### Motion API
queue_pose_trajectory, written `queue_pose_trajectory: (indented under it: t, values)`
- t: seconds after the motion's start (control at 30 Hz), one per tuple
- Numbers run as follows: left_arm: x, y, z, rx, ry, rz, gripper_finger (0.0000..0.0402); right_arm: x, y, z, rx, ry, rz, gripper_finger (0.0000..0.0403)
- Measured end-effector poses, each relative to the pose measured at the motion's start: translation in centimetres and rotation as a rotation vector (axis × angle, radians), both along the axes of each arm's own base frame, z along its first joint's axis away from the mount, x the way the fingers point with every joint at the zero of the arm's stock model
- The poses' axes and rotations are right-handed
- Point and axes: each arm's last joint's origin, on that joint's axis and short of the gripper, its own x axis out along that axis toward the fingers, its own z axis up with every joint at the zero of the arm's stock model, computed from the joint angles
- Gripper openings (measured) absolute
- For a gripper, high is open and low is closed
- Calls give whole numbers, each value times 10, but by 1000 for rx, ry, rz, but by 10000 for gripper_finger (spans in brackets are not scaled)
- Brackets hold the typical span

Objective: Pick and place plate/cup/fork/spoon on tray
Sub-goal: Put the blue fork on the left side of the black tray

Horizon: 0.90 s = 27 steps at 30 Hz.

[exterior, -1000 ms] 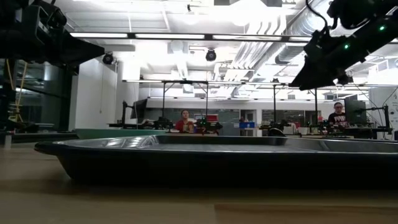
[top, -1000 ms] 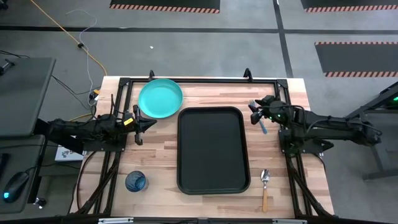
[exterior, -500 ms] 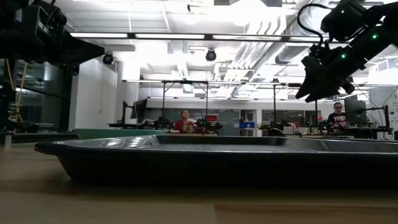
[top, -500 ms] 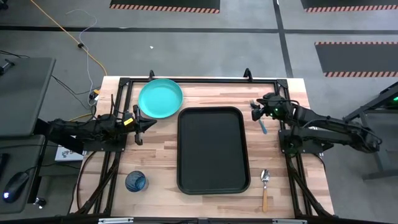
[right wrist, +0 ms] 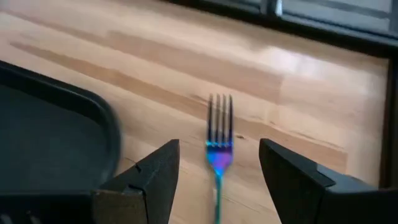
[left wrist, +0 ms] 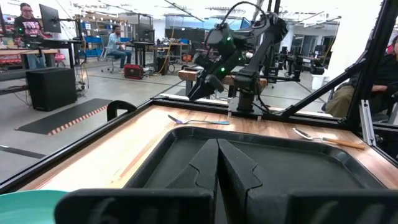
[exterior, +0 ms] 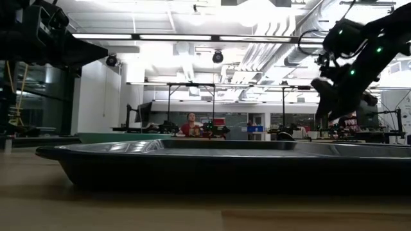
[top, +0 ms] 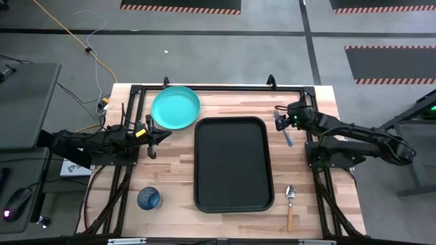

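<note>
The light blue fork (top: 287,134) lies flat on the wood right of the black tray (top: 231,163), tines toward the far edge. My right gripper (top: 278,120) hovers over its tine end, open. In the right wrist view the fork (right wrist: 217,155) lies between the two fingers, untouched. My left gripper (top: 163,136) is shut and empty, left of the tray and just near of the teal plate (top: 176,107). The dark blue cup (top: 148,199) stands at the near left. The orange-handled spoon (top: 290,204) lies at the near right.
A black metal frame (top: 218,87) runs along the table's far edge and down both sides. The tray's raised rim (exterior: 225,160) fills the low view. People sit at desks in the room beyond the table (exterior: 191,123).
My right gripper has tipped its fingers downward and come down toward the fork's tine end. The left arm and all the dishes have kept still.
</note>
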Motion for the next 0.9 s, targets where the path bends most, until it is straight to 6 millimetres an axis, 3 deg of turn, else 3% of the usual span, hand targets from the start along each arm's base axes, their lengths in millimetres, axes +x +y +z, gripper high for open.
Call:
queue_pose_trajectory:
  t: [0.17, 0.47, 0.9]
  values:
    - [0, 0, 0, 0, 0, 0, 0, 3, -10, -17, 72, 107, -38, 213]
    - [0, 0, 0, 0, 0, 0, 0, 11, -18, -40, 201, 187, 56, 213]
    - [0, 0, 0, 0, 0, 0, 0, 15, -19, -48, 238, 211, 69, 213]
